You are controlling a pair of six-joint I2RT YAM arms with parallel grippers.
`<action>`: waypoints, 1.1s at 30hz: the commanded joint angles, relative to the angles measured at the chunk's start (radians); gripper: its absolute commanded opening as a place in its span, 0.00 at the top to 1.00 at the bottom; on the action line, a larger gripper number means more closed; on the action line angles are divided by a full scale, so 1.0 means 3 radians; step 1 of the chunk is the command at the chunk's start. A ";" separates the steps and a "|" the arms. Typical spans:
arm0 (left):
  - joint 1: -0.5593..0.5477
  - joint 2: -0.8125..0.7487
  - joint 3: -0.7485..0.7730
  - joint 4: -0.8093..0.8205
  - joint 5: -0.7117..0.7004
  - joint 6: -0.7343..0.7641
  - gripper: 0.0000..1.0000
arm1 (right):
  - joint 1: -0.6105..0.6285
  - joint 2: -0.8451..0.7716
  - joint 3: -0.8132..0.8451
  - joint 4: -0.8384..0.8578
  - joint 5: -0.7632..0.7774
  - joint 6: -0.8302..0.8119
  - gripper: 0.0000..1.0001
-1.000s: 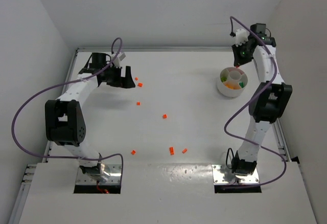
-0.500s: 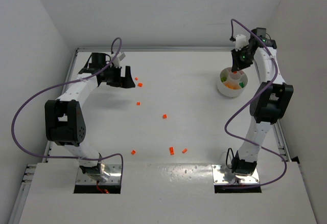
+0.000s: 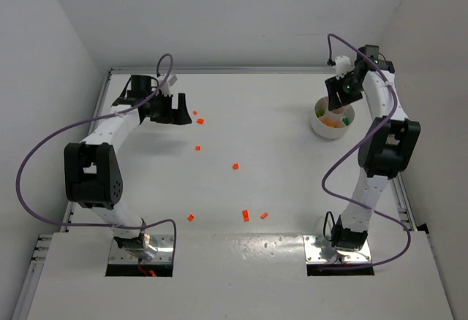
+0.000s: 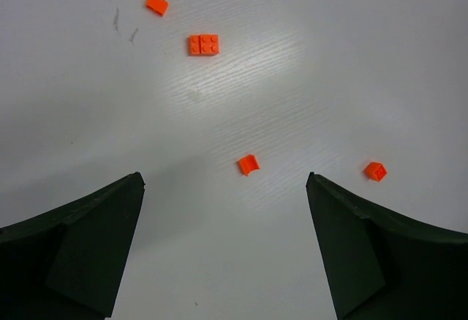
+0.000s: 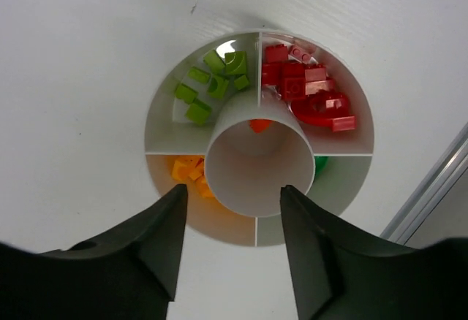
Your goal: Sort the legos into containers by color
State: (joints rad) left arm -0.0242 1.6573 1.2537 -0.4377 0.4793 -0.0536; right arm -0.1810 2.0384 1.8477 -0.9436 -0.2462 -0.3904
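Observation:
The round white dish (image 3: 322,129) stands at the back right, split into sections around a central well (image 5: 248,177). Light green legos (image 5: 212,82), red ones (image 5: 311,90), yellow-orange ones (image 5: 186,170) and a dark green one (image 5: 320,164) lie in separate sections. One orange lego (image 5: 259,124) lies in the well. My right gripper (image 5: 233,188) hangs open directly over the well, with nothing between its fingers. My left gripper (image 4: 224,176) is wide open above the table at the back left. Orange legos (image 4: 248,164) (image 4: 204,44) (image 4: 376,171) lie just beyond its fingertips.
More orange legos are scattered over the table: one mid-table (image 3: 235,166), one further left (image 3: 197,147), and three near the front (image 3: 191,218) (image 3: 246,215) (image 3: 264,215). A metal rail (image 5: 431,188) runs along the table's right edge beside the dish.
My right gripper has come forward from behind the dish to over its centre, and its jaws have parted. The left arm has not moved.

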 commanded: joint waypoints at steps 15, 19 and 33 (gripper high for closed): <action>0.0147 -0.0519 -0.0170 0.0043 -0.0156 0.0316 0.06 | 0.2345 -0.1405 -0.1965 -0.0185 -0.0392 -0.0836 0.55; 0.0351 -0.0549 -0.0170 0.0012 0.0201 0.0388 0.00 | 0.2939 -0.1492 -0.2365 -0.0081 -0.0263 -0.1234 0.52; 0.0480 -0.0483 -0.0170 -0.0121 0.0488 0.0429 0.00 | 0.3692 -0.1552 -0.2962 0.0133 -0.0125 -0.1915 0.62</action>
State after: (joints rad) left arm 0.1101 1.5093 1.1679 -0.4763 0.5842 0.0555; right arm 0.9226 1.6440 0.9997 -0.9409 -0.2886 -0.9169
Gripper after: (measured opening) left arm 0.995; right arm 0.389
